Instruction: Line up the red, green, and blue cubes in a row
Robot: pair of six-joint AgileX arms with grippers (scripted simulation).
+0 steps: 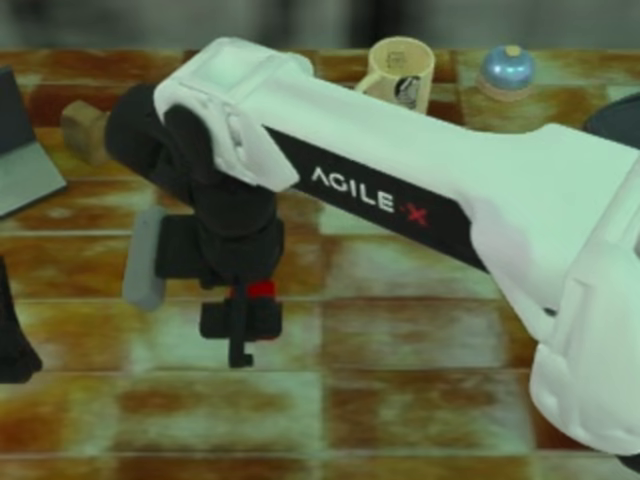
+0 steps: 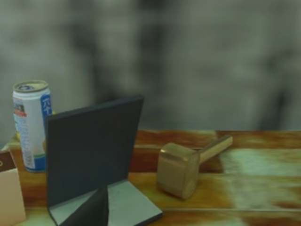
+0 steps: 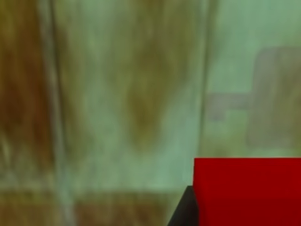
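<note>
So, top view: the right arm is reaching across to the table's left-centre, its right gripper (image 1: 243,325) pointing down with the red cube (image 1: 260,290) showing between the fingers — closed on it, by my reading. Green and blue cubes aren't showing anywhere, so no row is forming yet; most of the task is remaining. The left gripper (image 1: 12,350) is sitting parked at the left edge, finger state unreadable.

Left wrist view: showing only a can (image 2: 31,125), a dark panel (image 2: 91,157), a mallet (image 2: 186,165) and part of a beige box — no cubes.

Right wrist view: the red cube (image 3: 247,190) is filling a corner, close up, tabletop beyond.
</note>
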